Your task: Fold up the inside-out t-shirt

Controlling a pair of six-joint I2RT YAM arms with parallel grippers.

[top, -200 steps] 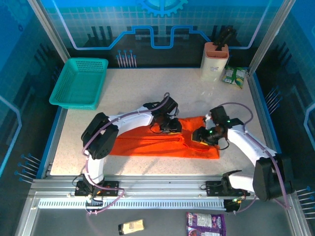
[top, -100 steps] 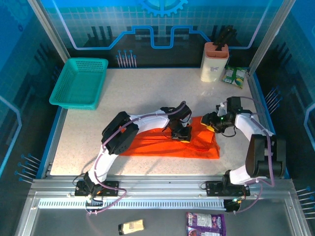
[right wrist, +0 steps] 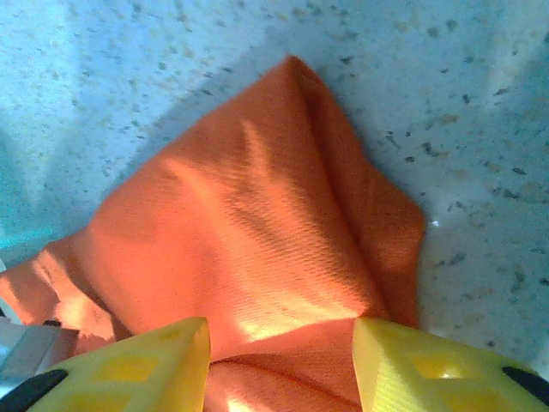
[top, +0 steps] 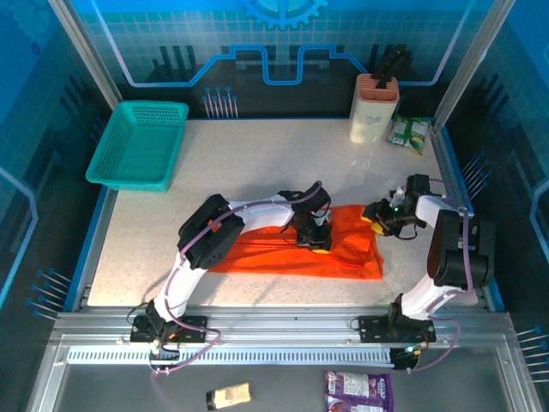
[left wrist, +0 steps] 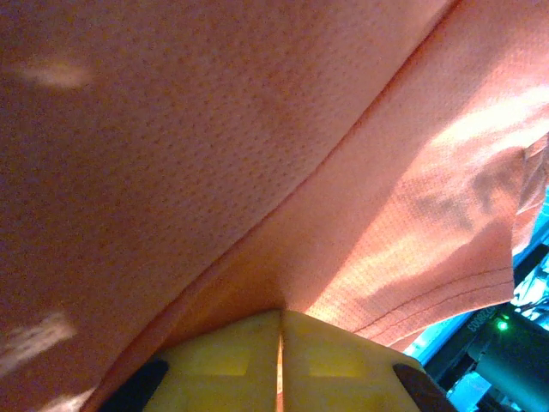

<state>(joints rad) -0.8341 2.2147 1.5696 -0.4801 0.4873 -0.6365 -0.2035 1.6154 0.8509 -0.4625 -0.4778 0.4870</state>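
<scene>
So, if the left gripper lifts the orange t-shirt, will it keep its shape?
Probably floppy: the t-shirt lies in soft creases under the left gripper. Likely light: thin, finely knit cloth. Pushed, it would probably bunch, not slide whole.

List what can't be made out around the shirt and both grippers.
Top view: left gripper finger gap, too small to tell.
Left wrist view: t-shirt outline, cloth too close to the lens.
Right wrist view: cloth between the right gripper fingers, cut off by the bottom edge.
</scene>
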